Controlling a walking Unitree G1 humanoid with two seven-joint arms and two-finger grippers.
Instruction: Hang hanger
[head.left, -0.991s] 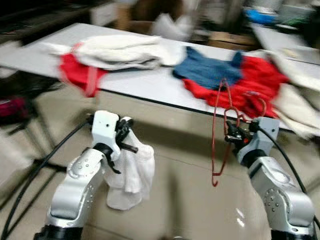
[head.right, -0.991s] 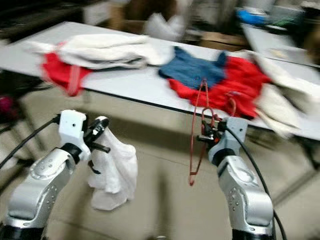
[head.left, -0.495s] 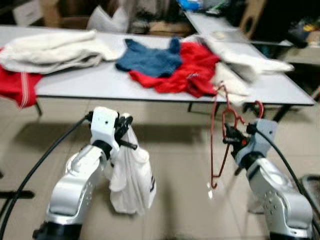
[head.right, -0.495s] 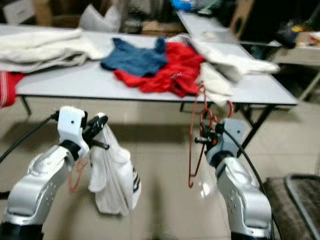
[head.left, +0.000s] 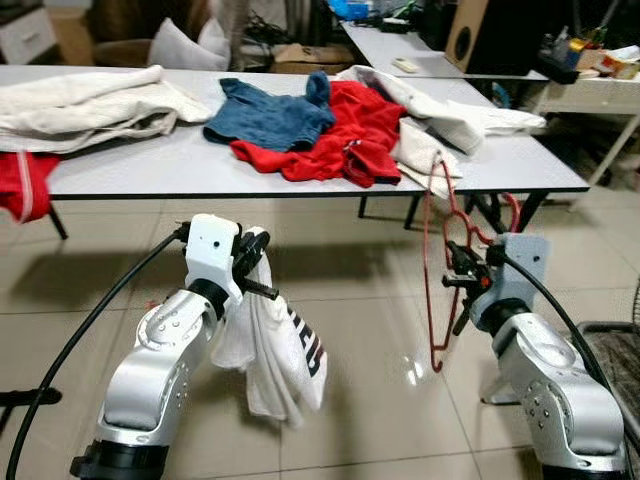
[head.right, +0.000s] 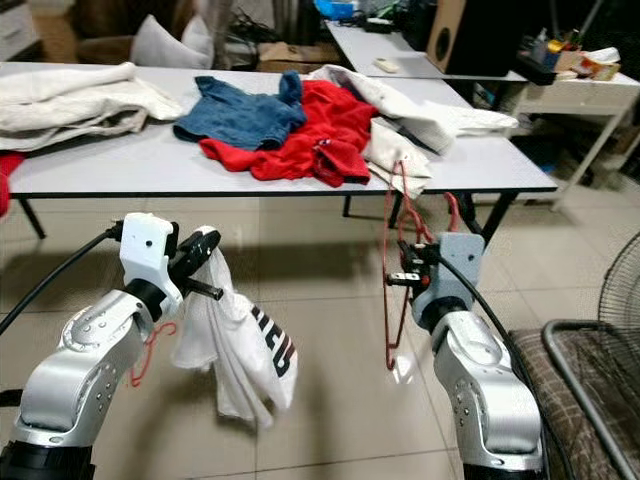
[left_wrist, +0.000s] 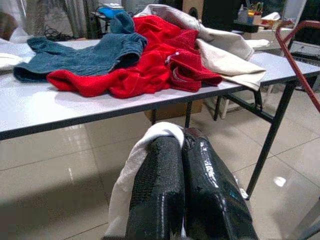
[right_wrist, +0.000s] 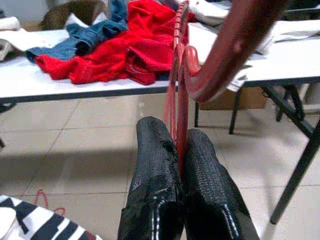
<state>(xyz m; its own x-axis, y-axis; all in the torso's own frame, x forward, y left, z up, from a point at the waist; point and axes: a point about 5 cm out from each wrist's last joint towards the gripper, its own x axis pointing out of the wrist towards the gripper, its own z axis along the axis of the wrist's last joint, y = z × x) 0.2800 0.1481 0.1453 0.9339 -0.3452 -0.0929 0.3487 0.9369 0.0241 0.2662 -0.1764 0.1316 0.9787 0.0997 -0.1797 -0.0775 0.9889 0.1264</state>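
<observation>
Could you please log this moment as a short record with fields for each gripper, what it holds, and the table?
left gripper: shut on white garment, which hangs toward the tiled floor
right gripper: shut on red hanger, held upright, hook near the gripper
table: grey, ahead of the robot
on table: blue denim garment, red garment, cream cloths
hanger status: not yet hung
</observation>
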